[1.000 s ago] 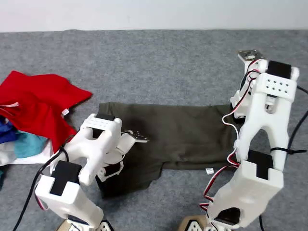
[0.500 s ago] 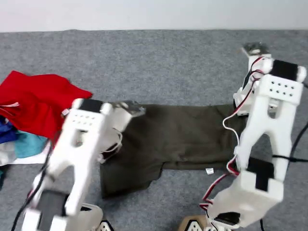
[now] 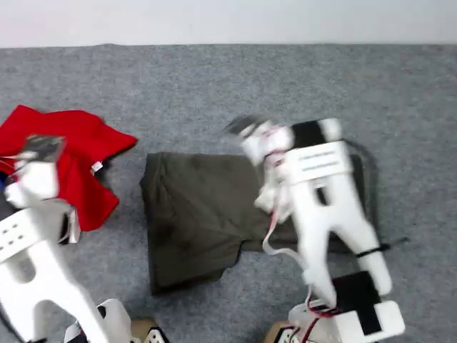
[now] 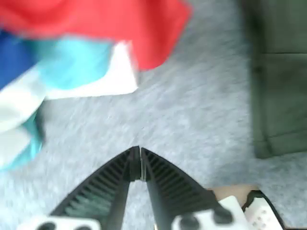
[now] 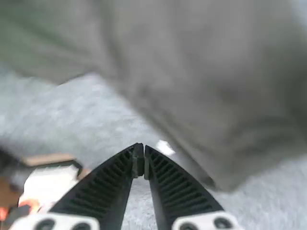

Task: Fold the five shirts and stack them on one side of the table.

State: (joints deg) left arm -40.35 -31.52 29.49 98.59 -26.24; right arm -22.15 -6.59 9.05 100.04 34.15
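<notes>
A dark olive shirt (image 3: 193, 214) lies spread on the grey table (image 3: 214, 86), its right part hidden behind my right arm. My right gripper (image 3: 244, 127) hangs by the shirt's near edge. Its wrist view shows it (image 5: 139, 160) shut and empty, with the olive shirt (image 5: 216, 96) beyond it. My left gripper (image 3: 41, 147) is beside the red shirt (image 3: 78, 136) at the left edge. It (image 4: 140, 160) is shut with nothing in it, above bare table beside the pile. The red shirt (image 4: 96, 24) tops teal (image 4: 72, 62), blue (image 4: 14, 57) and white (image 4: 100, 81) garments.
The olive shirt's edge (image 4: 278, 72) lies off to one side of the left gripper. A small white tag (image 5: 165, 147) sits near the olive shirt's hem. The arm bases stand at the near table edge (image 3: 314, 329). Bare grey table stretches across the far side.
My left arm swung left, off the olive shirt and over to the red pile. My right arm swung left from the shirt's right end to its near edge.
</notes>
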